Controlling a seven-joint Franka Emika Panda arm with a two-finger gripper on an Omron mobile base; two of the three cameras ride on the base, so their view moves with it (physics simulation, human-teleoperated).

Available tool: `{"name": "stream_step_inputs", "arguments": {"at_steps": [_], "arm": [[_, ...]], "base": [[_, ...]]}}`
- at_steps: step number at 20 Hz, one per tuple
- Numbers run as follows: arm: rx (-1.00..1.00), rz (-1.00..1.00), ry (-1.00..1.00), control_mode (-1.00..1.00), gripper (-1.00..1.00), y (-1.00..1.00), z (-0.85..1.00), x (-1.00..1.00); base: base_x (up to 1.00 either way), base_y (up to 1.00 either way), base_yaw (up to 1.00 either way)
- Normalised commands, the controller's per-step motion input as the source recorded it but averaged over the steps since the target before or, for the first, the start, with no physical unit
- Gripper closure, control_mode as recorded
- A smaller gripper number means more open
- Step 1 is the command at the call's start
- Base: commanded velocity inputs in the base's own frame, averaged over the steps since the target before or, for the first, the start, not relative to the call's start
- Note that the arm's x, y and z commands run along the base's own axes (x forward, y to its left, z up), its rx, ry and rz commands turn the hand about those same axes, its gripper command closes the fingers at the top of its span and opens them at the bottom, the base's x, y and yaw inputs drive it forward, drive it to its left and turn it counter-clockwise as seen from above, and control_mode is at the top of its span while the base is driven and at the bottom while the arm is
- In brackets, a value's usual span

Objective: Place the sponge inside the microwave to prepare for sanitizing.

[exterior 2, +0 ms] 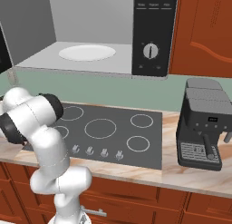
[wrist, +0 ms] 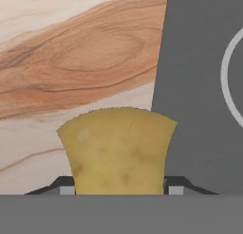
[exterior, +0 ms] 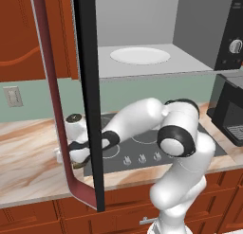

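The microwave [exterior: 142, 62] hung open above the cooktop [exterior 2: 108, 132], its grey interior bare apart from the white round plate [exterior: 140, 55] on its floor, with its black knob panel [exterior 2: 152, 32] at the right. Its black-framed door [exterior: 88, 100] stood swung wide toward the left base camera, the dark red handle [exterior: 52, 100] running down in front of the arm's forearm and hiding part of the hand [exterior: 78, 155]. Red-brown cabinets [exterior 2: 204, 32] flanked the appliance on both sides, and a pale green wall ran behind the wood-grained tabletop [exterior: 28, 152]. The black coffee machine [exterior 2: 204, 123] stood on the tabletop to the right of the cooktop, well apart from the arm. The white arm [exterior: 142, 119] reached low to the left across the cooktop's front corner, under the open door. In the hand view the sponge [wrist: 117, 150], mustard-yellow and mottled, sat clamped between the two dark fingertips [wrist: 176, 183], one pressed to each side, over the seam where the tabletop met the cooktop's left edge. The sponge was thus low at the cooktop's left edge, well below the microwave's opening. A row of small knobs [exterior 2: 96, 151] lined the cooktop's front edge. A wall outlet [exterior: 13, 96] sat at the far left. The tabletop left of the cooktop lay open.
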Motion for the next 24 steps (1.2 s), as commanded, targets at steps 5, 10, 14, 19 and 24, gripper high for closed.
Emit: {"name": "stream_step_inputs", "arguments": {"at_steps": [5, 10, 14, 19, 24], "arm": [[0.00, 0.00, 0.00, -1.00, 1.00, -0.56, 0.36, -0.03], [0.00, 0.00, 0.00, -1.00, 1.00, -0.56, 0.43, -0.05], [0.00, 0.00, 0.00, -1.00, 1.00, -0.54, 0.41, -0.16], [0.00, 0.00, -0.03, -1.00, 1.00, -0.61, 0.39, -0.42], [0.00, 0.00, -0.02, -1.00, 1.00, -0.56, 0.42, -0.50]], "base": [[0.00, 0.00, 0.00], [0.00, 0.00, 0.00], [0.00, 0.00, 0.00], [0.00, 0.00, 0.00], [0.00, 0.00, 0.00]]}}
